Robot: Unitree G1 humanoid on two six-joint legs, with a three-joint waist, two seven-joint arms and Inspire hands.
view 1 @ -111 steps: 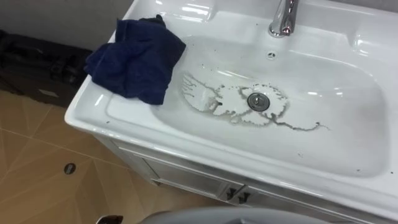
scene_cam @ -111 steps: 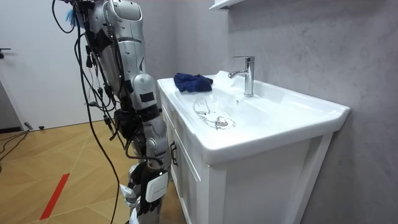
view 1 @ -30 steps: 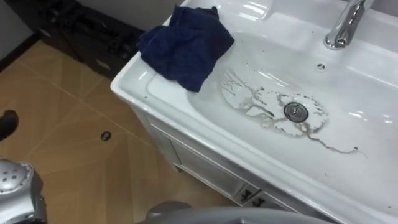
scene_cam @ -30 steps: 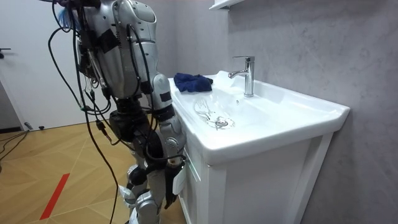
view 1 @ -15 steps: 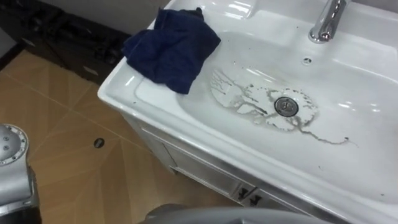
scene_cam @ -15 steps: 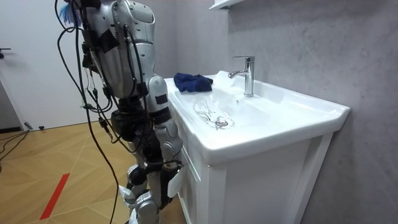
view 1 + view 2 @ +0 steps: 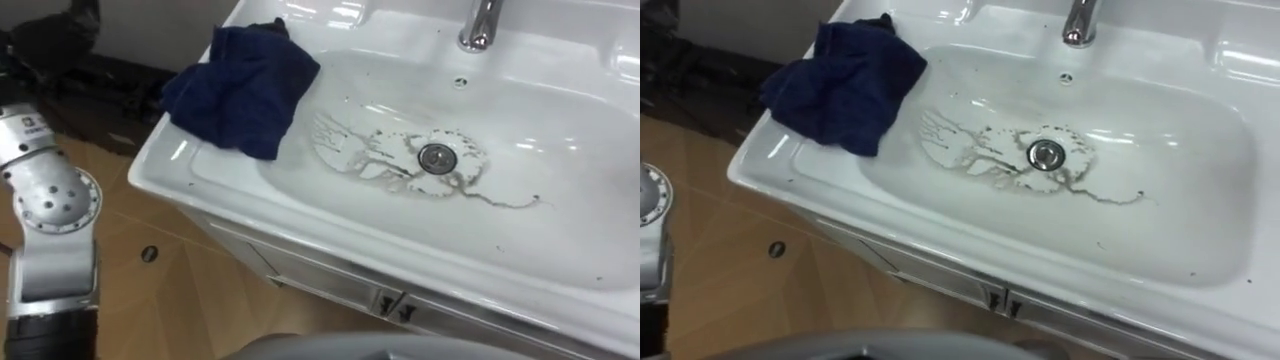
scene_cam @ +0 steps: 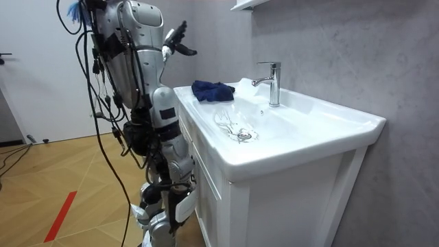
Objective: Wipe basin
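A crumpled dark blue cloth [image 7: 240, 90] lies on the left end of the white basin [image 7: 190, 180], half over its rim and apart from both hands. Brown-grey dirt streaks [image 7: 390, 160] spread round the drain [image 7: 437, 157]. The chrome faucet [image 7: 478, 25] stands at the back. My left hand [image 7: 72, 22] is raised at the view's upper left, left of the cloth, its fingers spread [image 8: 177, 38] and holding nothing. I stand at the vanity's front left. My right hand [image 8: 181, 206] hangs low beside my leg.
A dark case [image 7: 110, 85] lies on the wooden floor left of the vanity. Cabinet doors with dark handles [image 7: 388, 302] sit under the basin's front edge. A small round fitting [image 7: 149, 254] is set in the floor. A shelf [image 8: 243, 5] hangs above the faucet.
My left arm has swung up from beside my body to shoulder height, hand now near the basin's left end. The head camera shifted. The cloth stays put.
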